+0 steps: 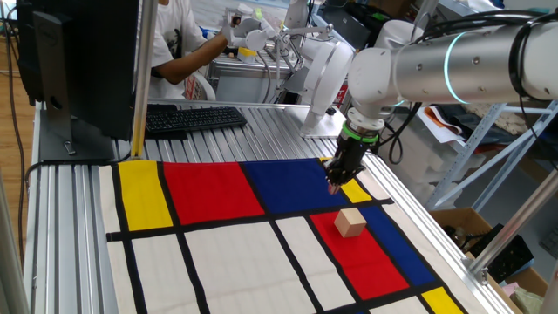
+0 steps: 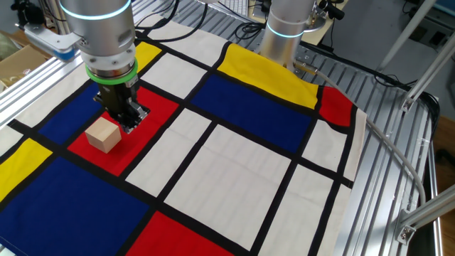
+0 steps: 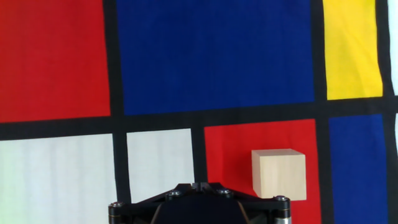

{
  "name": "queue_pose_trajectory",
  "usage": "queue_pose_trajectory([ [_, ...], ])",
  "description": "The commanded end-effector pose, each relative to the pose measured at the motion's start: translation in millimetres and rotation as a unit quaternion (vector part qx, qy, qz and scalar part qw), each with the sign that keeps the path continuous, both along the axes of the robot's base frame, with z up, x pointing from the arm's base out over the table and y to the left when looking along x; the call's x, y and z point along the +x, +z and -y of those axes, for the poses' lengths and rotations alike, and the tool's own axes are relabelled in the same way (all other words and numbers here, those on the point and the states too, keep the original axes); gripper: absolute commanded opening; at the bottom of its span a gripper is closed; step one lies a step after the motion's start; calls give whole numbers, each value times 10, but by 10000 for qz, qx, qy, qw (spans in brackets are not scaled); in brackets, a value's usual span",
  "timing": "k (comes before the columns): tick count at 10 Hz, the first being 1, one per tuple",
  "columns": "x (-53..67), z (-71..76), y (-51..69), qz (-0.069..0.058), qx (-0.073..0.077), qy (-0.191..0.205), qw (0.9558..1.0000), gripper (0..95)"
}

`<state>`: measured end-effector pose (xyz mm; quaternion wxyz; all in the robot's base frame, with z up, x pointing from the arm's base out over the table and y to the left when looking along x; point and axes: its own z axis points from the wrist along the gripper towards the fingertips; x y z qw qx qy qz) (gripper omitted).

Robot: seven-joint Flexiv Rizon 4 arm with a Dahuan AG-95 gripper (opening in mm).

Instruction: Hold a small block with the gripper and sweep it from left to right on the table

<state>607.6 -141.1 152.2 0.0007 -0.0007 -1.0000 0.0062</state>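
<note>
The small block [image 1: 350,221] [image 2: 104,134] is a light-tan wooden cube lying on a red rectangle of the table's cloth [image 1: 218,253] [image 2: 234,156]. The black gripper [image 1: 334,186] [image 2: 130,126], with a green ring above it, hangs well above the cloth beside the block and apart from it. Its fingers are shut together and hold nothing. In the hand view the block [image 3: 279,174] sits at the lower right, to the right of the shut gripper [image 3: 199,185].
A black keyboard [image 1: 192,118] and a dark monitor [image 1: 78,61] stand on the aluminium rails behind the cloth. A person [image 1: 174,44] sits beyond them. Another white arm's base [image 2: 288,28] stands at the cloth's far edge. A cardboard box [image 1: 471,227] lies off the table.
</note>
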Motion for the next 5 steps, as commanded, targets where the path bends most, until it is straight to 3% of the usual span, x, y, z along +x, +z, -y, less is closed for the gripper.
queue_pose_trajectory([
  [1,-8,0,3,2,38,8,10000,0],
  [5,-8,0,3,-2,82,48,10000,0],
])
